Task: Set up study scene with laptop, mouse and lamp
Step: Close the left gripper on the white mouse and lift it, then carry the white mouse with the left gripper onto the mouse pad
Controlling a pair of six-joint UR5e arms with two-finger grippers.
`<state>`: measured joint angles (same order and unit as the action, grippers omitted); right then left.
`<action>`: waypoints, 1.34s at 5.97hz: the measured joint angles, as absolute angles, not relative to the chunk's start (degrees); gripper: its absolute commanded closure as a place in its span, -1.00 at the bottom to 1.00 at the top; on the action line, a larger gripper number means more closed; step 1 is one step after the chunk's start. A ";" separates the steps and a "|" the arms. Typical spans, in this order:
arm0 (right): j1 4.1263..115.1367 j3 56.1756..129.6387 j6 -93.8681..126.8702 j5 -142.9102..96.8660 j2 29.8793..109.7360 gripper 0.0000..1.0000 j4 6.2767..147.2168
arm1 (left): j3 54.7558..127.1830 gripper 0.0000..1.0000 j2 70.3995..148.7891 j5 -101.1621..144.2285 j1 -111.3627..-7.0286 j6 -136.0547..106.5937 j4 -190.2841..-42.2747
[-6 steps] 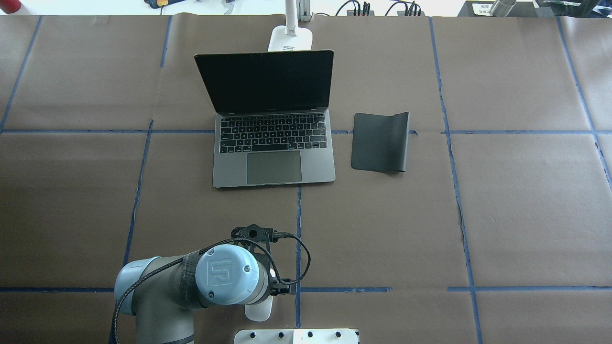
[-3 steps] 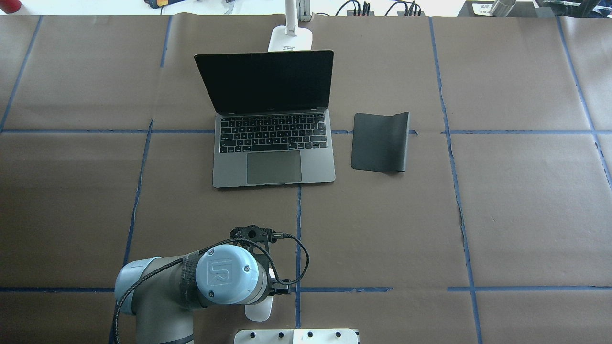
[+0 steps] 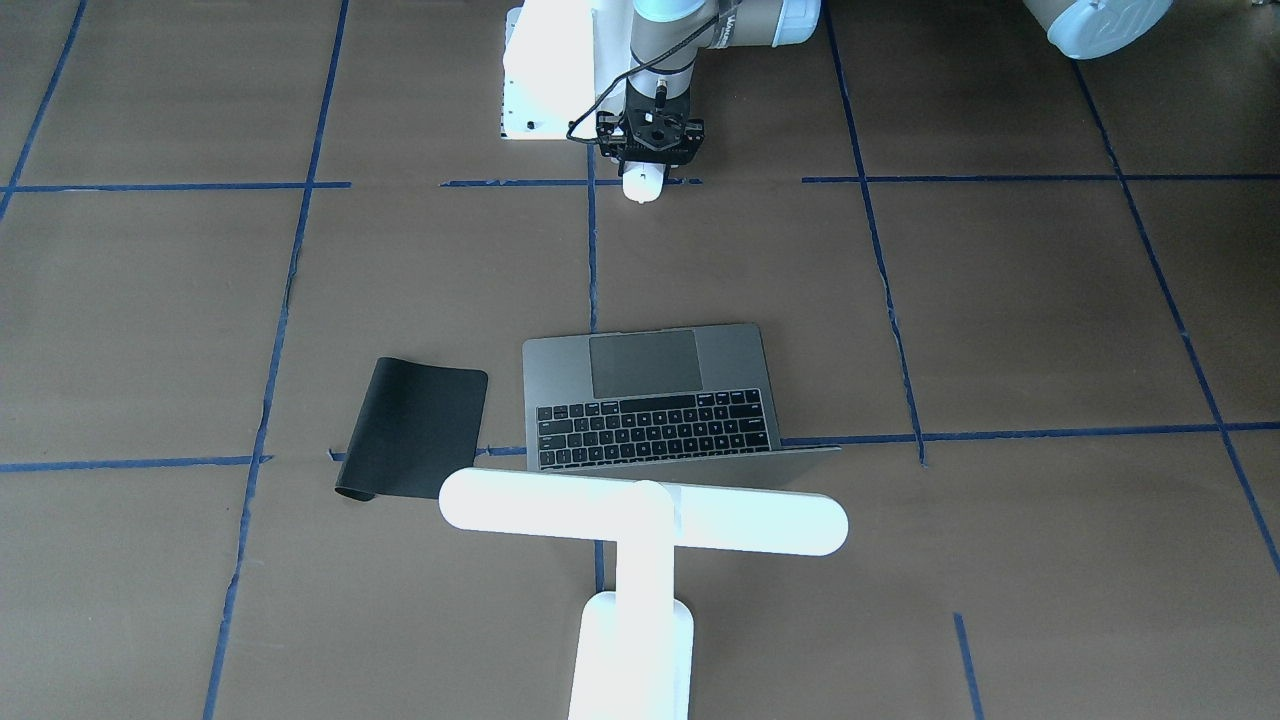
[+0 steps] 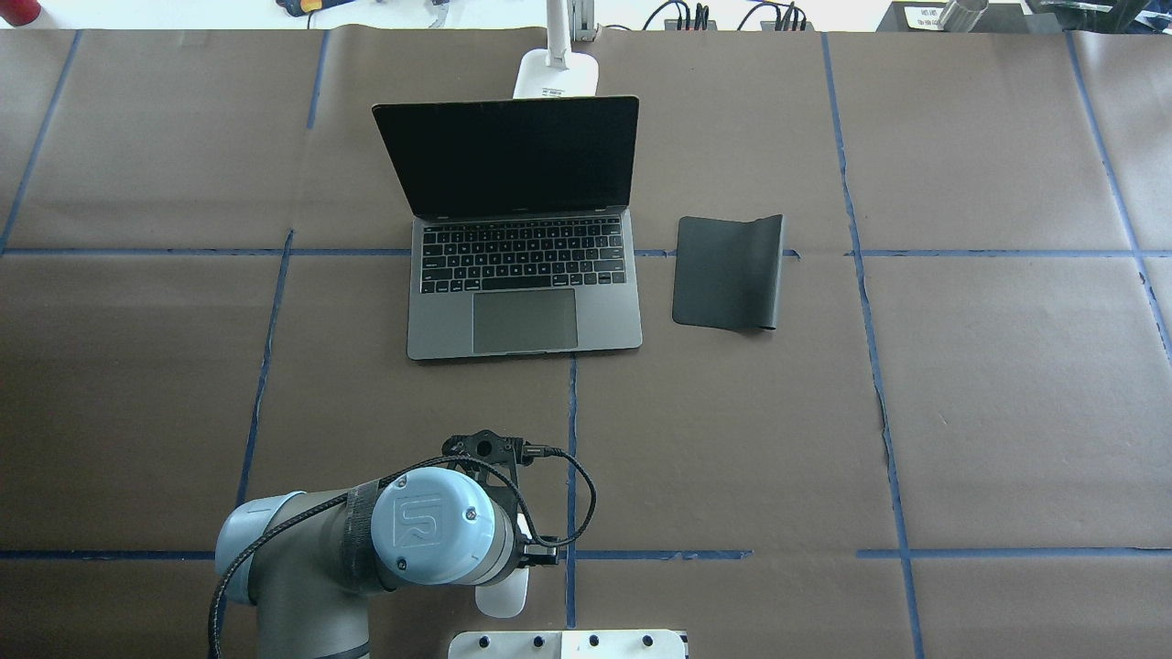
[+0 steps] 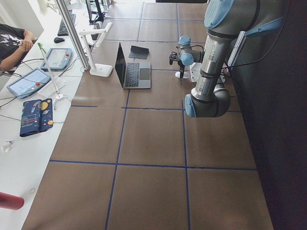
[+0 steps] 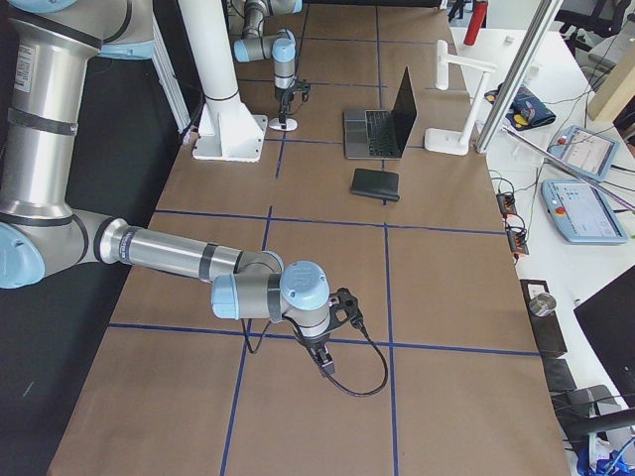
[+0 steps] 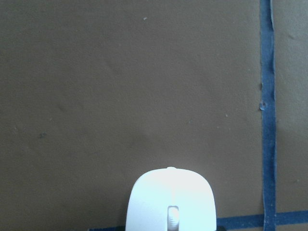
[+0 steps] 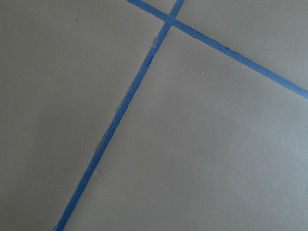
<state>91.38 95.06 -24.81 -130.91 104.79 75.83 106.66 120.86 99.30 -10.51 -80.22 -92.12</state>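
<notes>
1. Front-facing view: the laptop stands open in the middle of the tabletop. The lamp stands behind it, and a black mat lies just beside it with nothing on it. I judge these placed. The mouse lies well apart, near the robot's base, directly under the left end effector. I judge it the outstanding item.
2. Overhead view: the wrist covers most of the mouse. The fingers are hidden, so I cannot tell whether it is gripped. Only the lamp's foot shows.
3. Left side view: the mouse is too small to assess.
4. Right side view: the right end effector hangs over bare tabletop, well apart from everything. I cannot tell how far open it is.
5. Left wrist view: the mouse is cut off at the bottom edge. No fingers are in frame.
6. Right wrist view: only paper and blue tape show.
</notes>
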 measured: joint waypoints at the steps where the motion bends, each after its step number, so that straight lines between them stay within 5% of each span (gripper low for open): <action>1: 91.71 95.05 -24.56 -130.89 104.95 -1.00 75.84 | 107.78 0.21 121.03 99.19 -11.45 -80.24 -91.87; 5: 91.93 94.68 -23.64 -126.57 105.28 -1.00 76.56 | 104.28 0.22 127.26 98.94 -17.53 -76.39 -91.04; 8: 92.00 94.29 -23.35 -126.14 104.84 -1.00 78.04 | 84.50 0.21 145.15 99.03 -23.34 -75.85 -91.10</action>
